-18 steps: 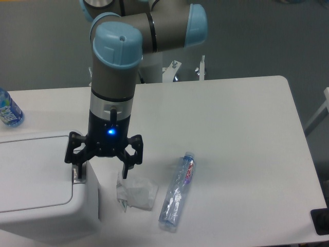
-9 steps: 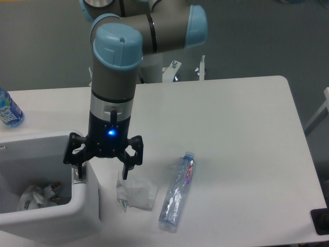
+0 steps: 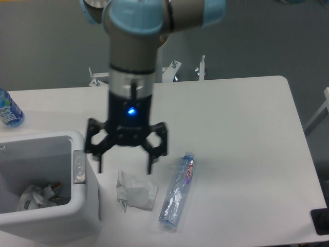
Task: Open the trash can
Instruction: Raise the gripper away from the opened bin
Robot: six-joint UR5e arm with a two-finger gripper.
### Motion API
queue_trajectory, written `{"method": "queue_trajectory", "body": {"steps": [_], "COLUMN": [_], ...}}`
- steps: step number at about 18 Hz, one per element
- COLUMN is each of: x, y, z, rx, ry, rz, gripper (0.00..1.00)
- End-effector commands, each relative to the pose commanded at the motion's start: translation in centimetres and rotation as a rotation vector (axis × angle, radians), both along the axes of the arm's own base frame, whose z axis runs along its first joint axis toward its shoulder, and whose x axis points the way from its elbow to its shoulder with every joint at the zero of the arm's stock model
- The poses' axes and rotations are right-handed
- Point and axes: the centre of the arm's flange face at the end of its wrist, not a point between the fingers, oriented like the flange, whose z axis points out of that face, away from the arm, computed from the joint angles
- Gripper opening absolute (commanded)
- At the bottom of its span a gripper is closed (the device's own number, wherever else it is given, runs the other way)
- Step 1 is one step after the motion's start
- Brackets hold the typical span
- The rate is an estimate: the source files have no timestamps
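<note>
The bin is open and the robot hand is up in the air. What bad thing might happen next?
The open gripper hangs high above the crumpled tissue; if it comes down low, a finger might snag or push it. Swinging down to the right, it might knock the lying plastic bottle, which could roll. Moving down to the left, it might bump the grey latch on the trash can.

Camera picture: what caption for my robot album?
Robot hand open above the table beside the open trash can.
</note>
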Motion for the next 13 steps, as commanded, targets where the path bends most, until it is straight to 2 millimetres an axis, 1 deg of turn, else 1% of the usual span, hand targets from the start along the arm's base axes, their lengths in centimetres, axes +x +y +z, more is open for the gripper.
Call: {"method": "queue_trajectory", "body": {"steps": [2, 4, 6, 7, 9, 10, 13], "x": [-1.7, -2.9, -4.4, -5.4, -6.7, -7.4, -8.3], "y": [-1.6, -3.7, -5.4, -6.5, -8.4, -9.1, -10.0], "z": [-0.9, -1.2, -1.6, -1.9, -1.5, -1.6, -1.8], "rx": [-0.111, -0.249, -0.341, -0.372, -0.41, -0.424, -0.432], "ry": [0.071, 0.149, 0.185, 0.197, 0.228, 0.233, 0.231], "rz": [-0.022, -0.099, -0.194, -0.229, -0.287, -0.304, -0.3], "gripper": [1.0, 1.0, 1.0, 1.0, 1.0, 1.0, 1.0]}}
